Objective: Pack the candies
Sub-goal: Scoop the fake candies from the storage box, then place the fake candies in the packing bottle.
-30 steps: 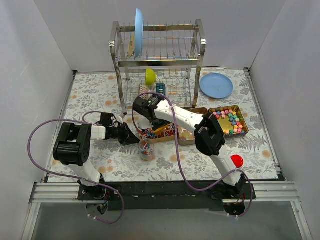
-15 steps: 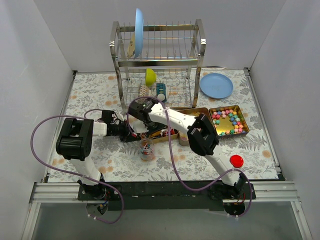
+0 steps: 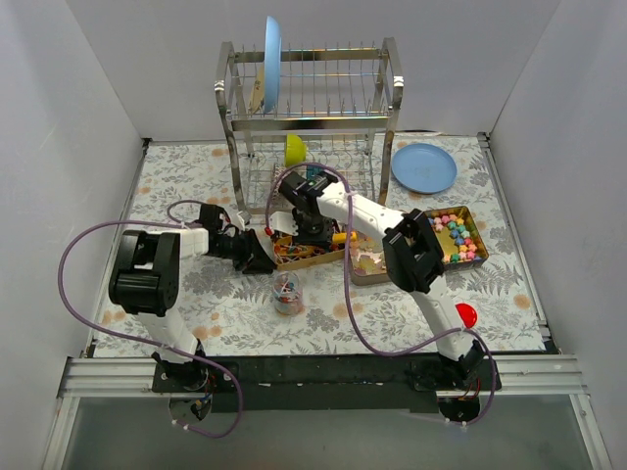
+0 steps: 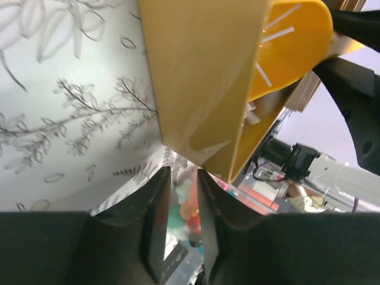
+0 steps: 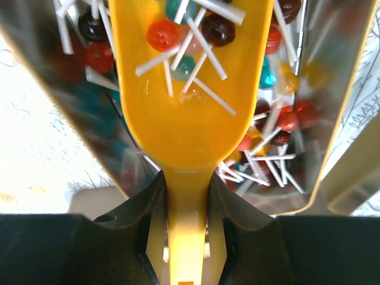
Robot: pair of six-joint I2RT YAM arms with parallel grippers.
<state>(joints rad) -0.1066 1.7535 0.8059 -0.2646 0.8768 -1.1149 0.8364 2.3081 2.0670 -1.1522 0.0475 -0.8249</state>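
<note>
My right gripper (image 5: 187, 178) (image 3: 313, 232) is shut on the handle of the orange-yellow scoop (image 5: 190, 119). The scoop holds a few candies (image 5: 163, 34) on white sticks, red, dark and teal. It hangs over the gold tin (image 3: 315, 258) of the same stick candies (image 5: 285, 119). My left gripper (image 4: 183, 175) (image 3: 261, 257) sits at the tin's left end, jaws a narrow gap apart with nothing between them. The tin's corner (image 4: 196, 77) and the scoop (image 4: 291, 47) fill its view. A small clear jar (image 3: 286, 292) with candies stands in front of the tin.
Two more tins lie to the right, one (image 3: 370, 266) with pale sweets and one (image 3: 474, 223) with bright mixed sweets. A red lid (image 3: 464, 314) lies near the front right. The dish rack (image 3: 309, 117) and a blue plate (image 3: 423, 166) stand behind.
My right arm has come down and turned, with the scoop still over the tin. The left gripper's jaws have parted a little at the tin's left end.
</note>
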